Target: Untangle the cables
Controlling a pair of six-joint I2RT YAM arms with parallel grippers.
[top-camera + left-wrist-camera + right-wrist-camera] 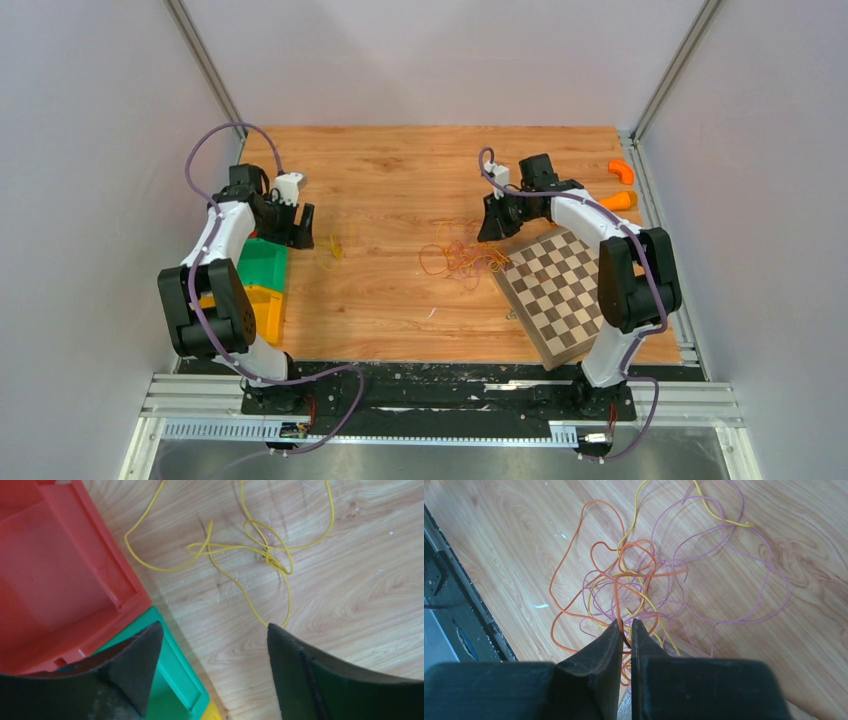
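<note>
Left claw: the left claw [300,215] [215,635] is released, its two dark fingers spread wide with nothing between them, hanging over the wooden tabletop [400,170] at its left side.
Loose cable: a single thin yellow wire cable [333,248] [240,547] lies in slack loops on the wood just beyond the left claw, touching neither finger.
Bins: a red plastic bin [60,580], a green plastic bin [262,262] [175,675] and a yellow plastic bin [265,310] [212,712] sit side by side at the left edge; the left finger overhangs the green one.
Right claw: the right claw [492,230] [626,625] is clenched down to a narrow slit, and an orange strand runs straight into that slit, so it looks pinched there.
Main bundle: the tangle of thin orange, yellow and purple wire cables [460,258] [634,580] lies near the middle of the tabletop, right under the right claw, its loops crossing over one another and spreading outward.
Board: a brown-and-cream checkered chessboard [560,290] rests flat and skewed on the right, its near-left edge just beside the tangle.
Far corner: two small orange plastic pieces [620,185] lie well apart from the cables.
</note>
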